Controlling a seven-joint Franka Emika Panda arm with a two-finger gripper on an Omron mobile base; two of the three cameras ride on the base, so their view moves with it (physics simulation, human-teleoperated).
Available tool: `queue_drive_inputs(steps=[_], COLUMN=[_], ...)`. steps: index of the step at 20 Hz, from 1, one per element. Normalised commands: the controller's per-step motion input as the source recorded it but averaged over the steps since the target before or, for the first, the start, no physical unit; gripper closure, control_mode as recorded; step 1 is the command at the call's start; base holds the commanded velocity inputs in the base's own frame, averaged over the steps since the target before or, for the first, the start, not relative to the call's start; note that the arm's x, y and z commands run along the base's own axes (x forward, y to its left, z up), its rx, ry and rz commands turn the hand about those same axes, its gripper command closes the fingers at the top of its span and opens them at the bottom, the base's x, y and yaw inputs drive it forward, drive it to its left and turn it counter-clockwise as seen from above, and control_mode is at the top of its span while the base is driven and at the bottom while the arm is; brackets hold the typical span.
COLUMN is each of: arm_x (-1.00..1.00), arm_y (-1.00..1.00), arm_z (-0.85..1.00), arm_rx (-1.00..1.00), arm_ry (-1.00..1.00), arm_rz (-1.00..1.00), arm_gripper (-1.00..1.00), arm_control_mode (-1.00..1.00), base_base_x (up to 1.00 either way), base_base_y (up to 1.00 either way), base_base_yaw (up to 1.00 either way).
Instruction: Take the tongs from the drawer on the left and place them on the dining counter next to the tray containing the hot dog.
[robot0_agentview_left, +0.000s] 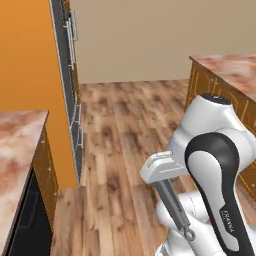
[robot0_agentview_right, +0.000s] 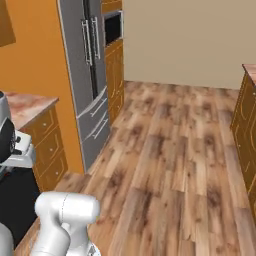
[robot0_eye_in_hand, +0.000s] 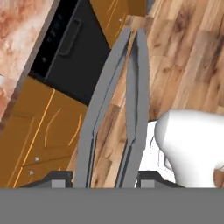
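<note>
The gripper (robot0_eye_in_hand: 105, 181) carries the tongs (robot0_eye_in_hand: 114, 109) above the wooden floor (robot0_agentview_left: 125, 130).

In the hand view the two dark fingertips (robot0_eye_in_hand: 60, 179) stand on both sides of the grey metal arms of the tongs, closed on them, and the arms run away from the hand and come near together at their far tips. In the left base view the tongs (robot0_agentview_left: 175, 207) hang slanted down from the gripper (robot0_agentview_left: 161, 175), with the small ring end at the bottom, in front of the white arm. A corner of the dining counter (robot0_agentview_left: 230, 67) shows at the right, well apart from the tongs. At the left there is a marble counter (robot0_agentview_left: 15, 145) above orange cabinets (robot0_agentview_left: 46, 170), and behind it a grey fridge (robot0_agentview_right: 90, 75).
</note>
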Motion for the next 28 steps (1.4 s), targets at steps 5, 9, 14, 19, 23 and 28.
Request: queue_drive_inputs(steps=[5,9,14,19,23,28], arm_x=[0.00,0.00,0.00,0.00,0.00,0.00], arm_y=[0.00,0.00,0.00,0.00,0.00,0.00], arm_z=[0.00,0.00,0.00,0.00,0.00,0.00], arm_rx=[0.00,0.00,0.00,0.00,0.00,0.00], arm_ry=[0.00,0.00,0.00,0.00,0.00,0.00], arm_rz=[0.00,0.00,0.00,0.00,0.00,0.00], arm_gripper=[1.00,1.00,1.00,1.00,1.00,1.00], arm_control_mode=[1.00,1.00,1.00,1.00,1.00,1.00], base_base_x=[0.27,0.71,1.00,1.00,1.00,1.00], base_base_y=[-0.57,-0.27,0.53,0.84,0.83,0.97], base_base_yaw=[-0.89,-0.79,-0.61,-0.43,-0.39,-0.42])
